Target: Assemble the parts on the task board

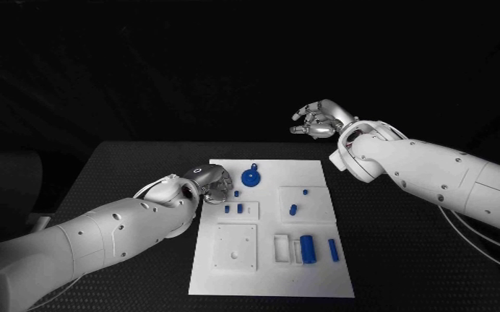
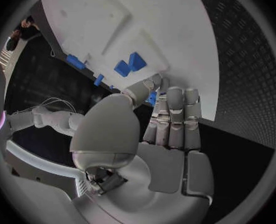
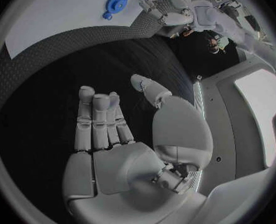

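- 2 hands are in my feed: the left hand (image 1: 209,182) sits at the left edge of the task board (image 1: 273,283), near its far end, and the right hand (image 1: 318,121) hangs beyond the board's far right corner, over the black table (image 1: 125,167).
- From the left wrist camera I see the left hand's fingers (image 2: 175,114) lying straight and side by side, with the thumb bent across toward them; a small blue part (image 2: 152,98) shows just at the thumb tip, but I cannot tell whether it is pinched or simply lies behind.
- The right hand's fingers (image 3: 94,117) are stretched out and close together, the thumb held off to the side, and nothing is in the palm (that much is plain from its own wrist camera).
- On the board I see a round blue part with a small tab (image 1: 251,177) near the far end, just beside the left hand.
- 3 small blue parts (image 1: 233,208) lie close to the left hand's fingers, on the board's left half.
- Another small blue part (image 1: 294,210) stands near the middle, with a tiny one (image 1: 304,192) beyond it.
- Toward the near right I see a thick blue bar (image 1: 308,247) in a recess and a thinner blue bar (image 1: 334,249) just beside it.
- A raised white square plate (image 1: 236,248) lies on the near left of the board.
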